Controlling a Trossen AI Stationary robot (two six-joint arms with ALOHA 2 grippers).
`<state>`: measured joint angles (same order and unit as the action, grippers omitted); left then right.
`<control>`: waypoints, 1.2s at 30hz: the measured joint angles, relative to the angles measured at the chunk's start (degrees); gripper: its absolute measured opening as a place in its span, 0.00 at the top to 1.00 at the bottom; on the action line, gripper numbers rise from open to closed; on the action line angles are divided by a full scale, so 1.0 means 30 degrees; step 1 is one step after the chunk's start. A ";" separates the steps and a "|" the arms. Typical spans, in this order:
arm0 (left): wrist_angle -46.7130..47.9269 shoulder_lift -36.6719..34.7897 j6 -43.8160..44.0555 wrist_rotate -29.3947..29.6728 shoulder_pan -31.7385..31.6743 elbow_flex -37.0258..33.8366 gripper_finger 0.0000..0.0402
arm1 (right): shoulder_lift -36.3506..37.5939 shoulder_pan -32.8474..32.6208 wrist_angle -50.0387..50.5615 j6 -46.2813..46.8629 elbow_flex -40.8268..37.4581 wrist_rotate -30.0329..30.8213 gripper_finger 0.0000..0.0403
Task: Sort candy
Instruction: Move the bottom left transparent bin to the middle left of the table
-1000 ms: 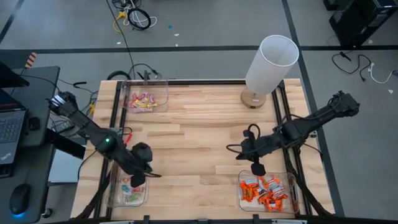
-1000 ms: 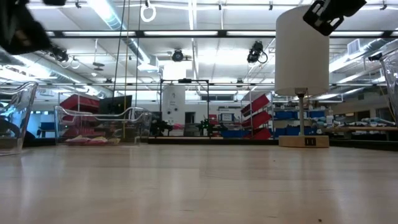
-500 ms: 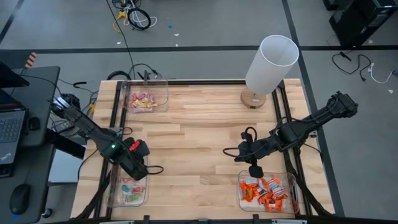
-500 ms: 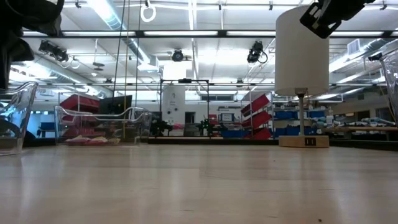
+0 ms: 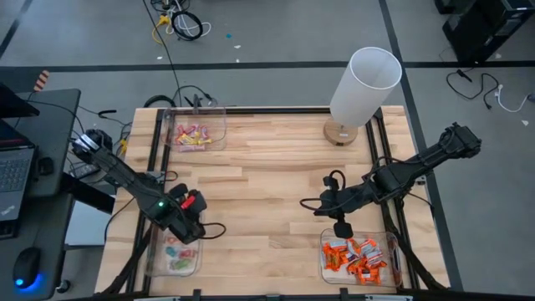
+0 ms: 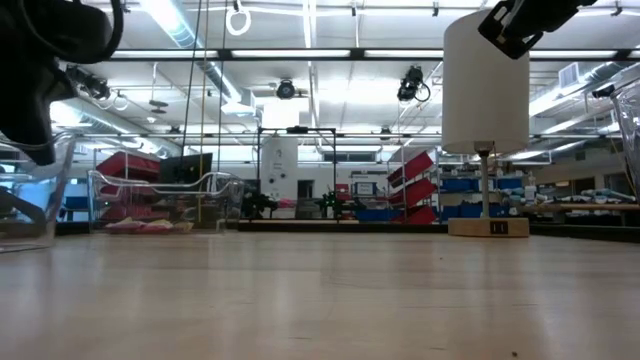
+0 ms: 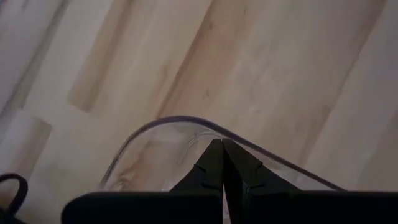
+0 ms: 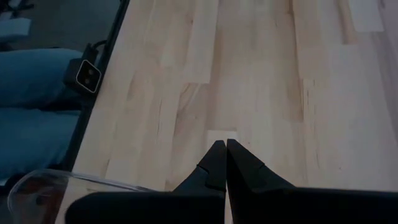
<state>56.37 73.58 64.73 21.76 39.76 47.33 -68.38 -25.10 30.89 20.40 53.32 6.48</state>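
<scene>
Left gripper (image 5: 192,224) closed, holding nothing — above clear plastic bin (image 5: 173,251) at 7 o'clock; right gripper (image 5: 341,227) closed, empty — over bare wooden table (image 5: 267,167).

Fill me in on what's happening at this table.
Two dark robot arms are sorting wrapped candy into clear plastic bins on a wooden table. The orange candies fill the near right bin, the pink and yellow ones the far left bin, and the pale green and red ones the near left bin. No loose candy shows on the table. The left gripper hangs shut and empty by the near left bin's corner; the right gripper hangs shut and empty beside the orange bin.
</scene>
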 joint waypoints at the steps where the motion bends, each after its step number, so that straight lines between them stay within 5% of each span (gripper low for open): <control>1: -0.0065 -0.0005 -0.0007 0.0296 -0.0009 0.0000 1.00 | 0.0000 0.0006 -0.0014 -0.0009 0.0000 0.0007 1.00; 30: -0.5953 -0.0011 -1.1965 0.1524 -0.6597 0.1026 1.00 | 0.0007 0.0036 -0.1437 -0.1370 -0.0015 0.0991 1.00; 33: -0.4486 -0.0030 -1.2055 0.0870 -0.6510 0.2708 1.00 | 0.0007 0.0036 -0.1450 -0.1367 -0.0022 0.0991 1.00; 36: -0.2932 -0.0036 -1.2050 -0.1933 -0.5542 0.4449 1.00 | 0.0007 0.0036 -0.1443 -0.1362 -0.0019 0.0991 1.00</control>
<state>47.57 73.47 28.58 15.96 23.13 60.68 -68.36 -24.99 26.57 16.32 53.26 9.45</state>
